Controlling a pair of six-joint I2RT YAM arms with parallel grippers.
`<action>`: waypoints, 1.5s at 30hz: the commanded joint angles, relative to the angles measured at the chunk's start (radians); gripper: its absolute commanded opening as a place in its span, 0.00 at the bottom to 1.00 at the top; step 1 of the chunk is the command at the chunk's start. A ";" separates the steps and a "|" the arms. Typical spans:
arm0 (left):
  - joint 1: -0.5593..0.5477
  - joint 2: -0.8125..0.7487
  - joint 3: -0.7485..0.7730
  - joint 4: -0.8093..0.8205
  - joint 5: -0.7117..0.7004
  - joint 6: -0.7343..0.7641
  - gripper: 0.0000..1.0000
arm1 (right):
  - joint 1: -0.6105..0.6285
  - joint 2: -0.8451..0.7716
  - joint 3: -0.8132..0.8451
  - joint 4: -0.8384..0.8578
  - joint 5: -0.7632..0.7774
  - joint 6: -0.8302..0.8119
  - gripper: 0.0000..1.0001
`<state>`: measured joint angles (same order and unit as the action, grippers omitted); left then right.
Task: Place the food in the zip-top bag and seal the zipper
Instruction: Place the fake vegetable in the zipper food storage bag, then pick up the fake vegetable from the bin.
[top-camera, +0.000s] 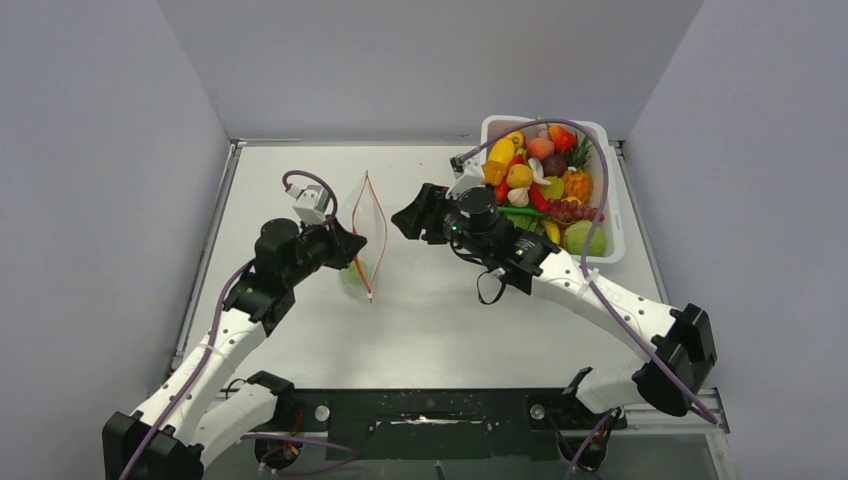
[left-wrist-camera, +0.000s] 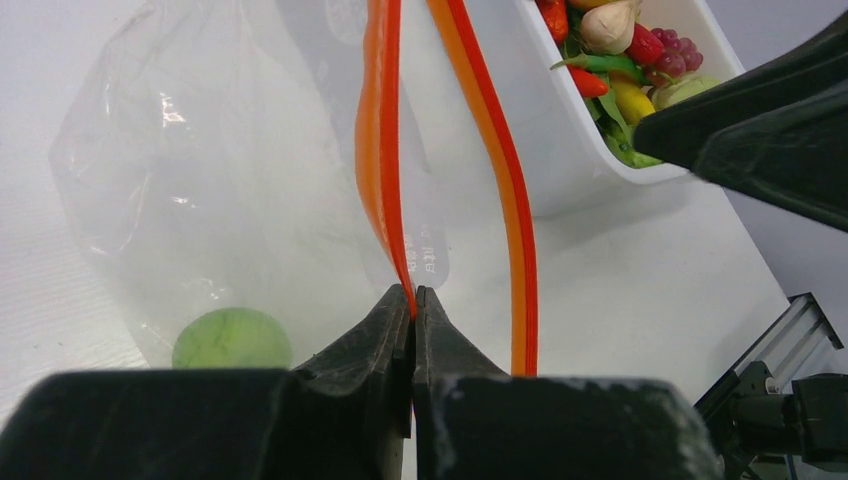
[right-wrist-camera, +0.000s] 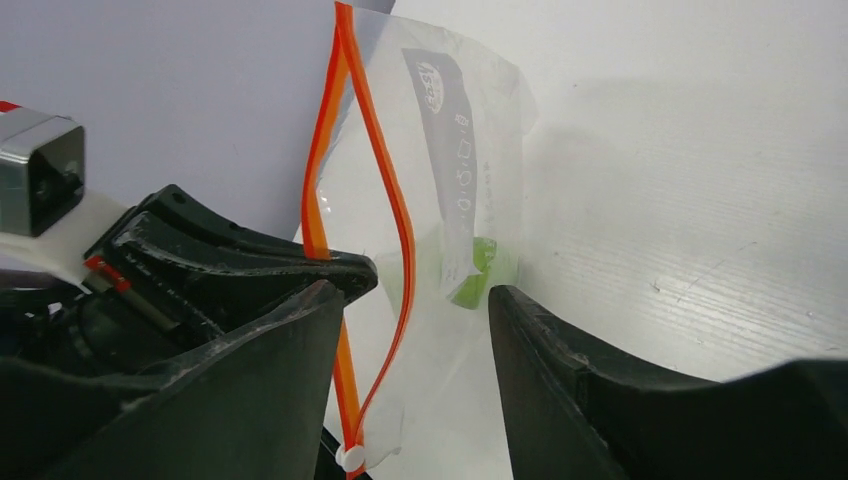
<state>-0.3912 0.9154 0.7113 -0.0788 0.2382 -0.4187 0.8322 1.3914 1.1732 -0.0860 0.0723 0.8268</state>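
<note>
The clear zip-top bag (top-camera: 368, 228) stands on edge at mid-table with its mouth spread open. My left gripper (top-camera: 354, 245) is shut on one lip of the red-orange zipper (left-wrist-camera: 380, 150), pinched at the fingertips (left-wrist-camera: 400, 305); the other lip (left-wrist-camera: 505, 180) bows away to the right. A green round piece of food (left-wrist-camera: 232, 338) lies inside the bag at the bottom. My right gripper (top-camera: 402, 218) hovers just right of the bag's mouth, open and empty; in its own view (right-wrist-camera: 412, 300) the zipper (right-wrist-camera: 392, 200) and its white slider (right-wrist-camera: 352, 458) show between the fingers.
A white tub (top-camera: 612, 215) at the back right is heaped with toy fruits and vegetables (top-camera: 540, 180) in yellow, orange, red and green. Grey walls close in the table on three sides. The arm bases sit along the near edge.
</note>
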 joint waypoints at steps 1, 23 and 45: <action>0.008 -0.021 0.042 0.032 -0.034 0.000 0.00 | 0.005 -0.086 0.008 -0.018 0.048 -0.058 0.54; 0.008 -0.024 0.189 -0.147 -0.123 0.239 0.00 | -0.320 -0.182 0.072 -0.352 0.178 -0.635 0.52; 0.015 -0.096 0.008 -0.045 -0.006 0.222 0.00 | -0.600 0.011 0.071 -0.172 0.100 -0.715 0.56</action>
<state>-0.3828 0.8562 0.7067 -0.1761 0.2363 -0.2161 0.2451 1.3785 1.2285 -0.3630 0.1905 0.0345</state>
